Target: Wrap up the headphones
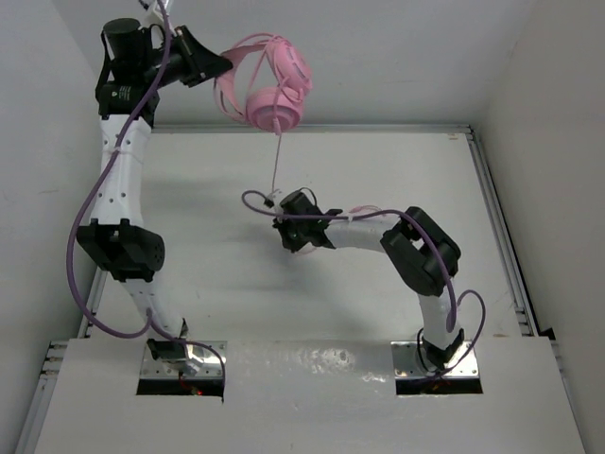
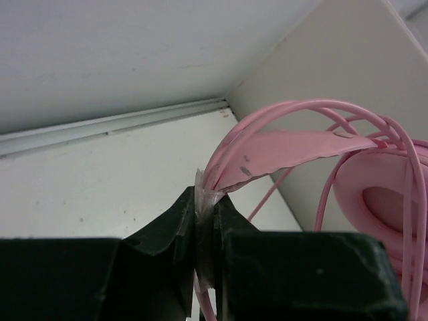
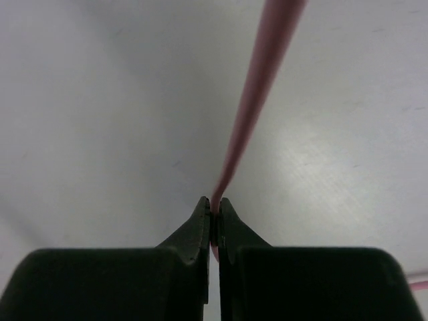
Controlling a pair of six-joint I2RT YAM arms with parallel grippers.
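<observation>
The pink headphones (image 1: 274,90) hang in the air at the back of the table, held up by my left gripper (image 1: 225,64), which is shut on the thin pink headband (image 2: 287,150). Loops of pink cable lie over the headband (image 2: 314,110), and an earcup (image 2: 388,200) shows at the right of the left wrist view. A length of cable (image 1: 277,161) runs down from the earcups to my right gripper (image 1: 280,210), which is shut on the cable (image 3: 251,127) above mid-table.
White walls close the workspace at the back and both sides. A metal rail (image 1: 496,227) runs along the table's right edge. Purple arm cables (image 1: 90,218) hang beside both arms.
</observation>
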